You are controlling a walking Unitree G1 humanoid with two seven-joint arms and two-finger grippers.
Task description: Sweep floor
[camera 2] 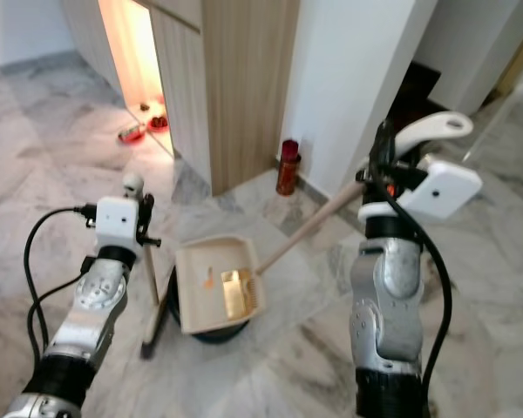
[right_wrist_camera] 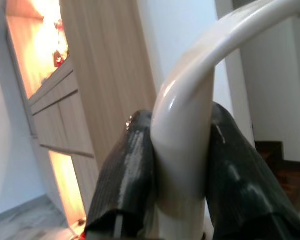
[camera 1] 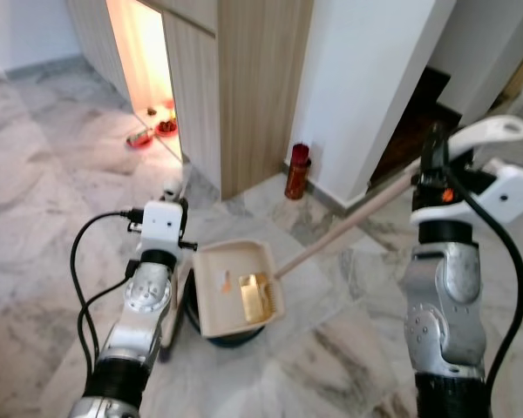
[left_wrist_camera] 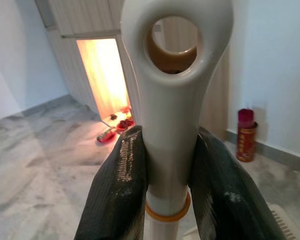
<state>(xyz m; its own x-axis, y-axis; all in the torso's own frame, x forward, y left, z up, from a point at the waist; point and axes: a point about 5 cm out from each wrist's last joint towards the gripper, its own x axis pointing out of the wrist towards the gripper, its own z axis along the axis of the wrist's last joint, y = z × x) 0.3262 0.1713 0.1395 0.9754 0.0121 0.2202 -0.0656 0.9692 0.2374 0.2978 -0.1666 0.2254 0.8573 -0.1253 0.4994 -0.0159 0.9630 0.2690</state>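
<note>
The left gripper (left_wrist_camera: 165,175) is clenched on the white top of the broom handle (left_wrist_camera: 172,100), and the right gripper (right_wrist_camera: 180,170) is clamped around the curved white grip of the dustpan handle (camera 1: 349,222). The beige dustpan (camera 1: 240,287) is held up off the marble floor (camera 1: 52,200) in front of the robot, over a dark round bucket, with a yellowish scrap (camera 1: 257,294) already lying in it.

To do this step well, the pan's lip should probably stay flat against the floor (any gap lets dust slip under) while the broom draws short strokes toward it.

Count: one broom, one dustpan, one red can (camera 1: 297,171) by the wall, two red dishes (camera 1: 152,133) near the lit opening.
</note>
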